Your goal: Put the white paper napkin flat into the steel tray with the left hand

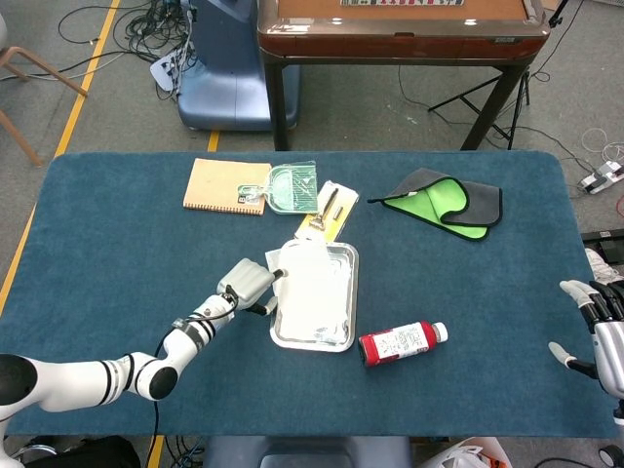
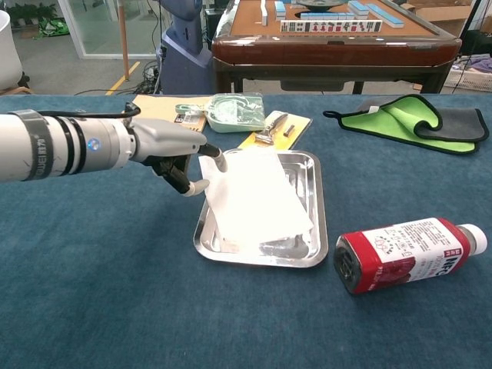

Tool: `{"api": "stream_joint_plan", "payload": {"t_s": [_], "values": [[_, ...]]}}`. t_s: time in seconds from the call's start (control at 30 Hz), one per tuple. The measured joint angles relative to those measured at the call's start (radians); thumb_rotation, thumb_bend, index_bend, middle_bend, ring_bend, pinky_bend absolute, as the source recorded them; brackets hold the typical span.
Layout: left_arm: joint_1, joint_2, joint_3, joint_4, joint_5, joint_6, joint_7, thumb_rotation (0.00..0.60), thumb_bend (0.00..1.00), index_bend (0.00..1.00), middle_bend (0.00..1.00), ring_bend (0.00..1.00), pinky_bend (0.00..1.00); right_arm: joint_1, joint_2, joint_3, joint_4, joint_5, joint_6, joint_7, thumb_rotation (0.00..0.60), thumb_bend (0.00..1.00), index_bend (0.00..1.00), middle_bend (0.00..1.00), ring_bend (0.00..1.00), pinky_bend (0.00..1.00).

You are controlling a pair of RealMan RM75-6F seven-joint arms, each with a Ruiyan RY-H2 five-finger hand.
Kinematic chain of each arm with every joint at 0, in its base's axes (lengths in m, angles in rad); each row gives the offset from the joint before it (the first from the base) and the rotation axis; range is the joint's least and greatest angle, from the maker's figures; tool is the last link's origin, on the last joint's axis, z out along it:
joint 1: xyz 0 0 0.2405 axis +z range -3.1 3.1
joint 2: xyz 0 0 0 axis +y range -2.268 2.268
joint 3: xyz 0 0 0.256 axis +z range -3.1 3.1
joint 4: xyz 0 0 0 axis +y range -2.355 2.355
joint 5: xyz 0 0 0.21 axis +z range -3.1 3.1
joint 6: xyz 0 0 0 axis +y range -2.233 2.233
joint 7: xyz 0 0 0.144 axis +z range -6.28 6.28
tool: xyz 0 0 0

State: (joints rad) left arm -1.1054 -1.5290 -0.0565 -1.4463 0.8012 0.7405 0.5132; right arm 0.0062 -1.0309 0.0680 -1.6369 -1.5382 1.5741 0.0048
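Left of frame centre, the left hand (image 2: 171,147) pinches the upper-left corner of the white paper napkin (image 2: 255,196), which lies mostly inside the steel tray (image 2: 314,231). At the lower-right edge, the right hand (image 1: 600,331) hangs spread, holding nothing.

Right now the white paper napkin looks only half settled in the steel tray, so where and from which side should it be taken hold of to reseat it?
Probably the far-left corner of the white paper napkin: it laps over the steel tray rim onto the cloth beside the left hand, giving a free edge. Come from the tray's left side; the rest lies flat inside.
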Motion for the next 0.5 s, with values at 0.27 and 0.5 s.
{"api": "stream_joint_plan", "payload": {"t_s": [0.27, 0.5], "values": [[-0.04, -0.066, 0.001, 0.079, -0.093, -0.009, 0.066, 0.338, 0.47, 0.18, 1.0, 0.97, 1.0, 0.0, 0.003, 0.0, -0.003, 0.0, 0.0, -0.002, 0.6, 0.05, 0.2, 0.21, 0.13, 0.14], [-0.07, -0.111, -0.007, 0.128, -0.157, -0.017, 0.094, 0.348, 0.47, 0.18, 1.0, 0.97, 1.0, 0.0, 0.003, 0.001, -0.001, 0.002, 0.001, 0.0, 0.6, 0.05, 0.2, 0.21, 0.13, 0.14]]}}
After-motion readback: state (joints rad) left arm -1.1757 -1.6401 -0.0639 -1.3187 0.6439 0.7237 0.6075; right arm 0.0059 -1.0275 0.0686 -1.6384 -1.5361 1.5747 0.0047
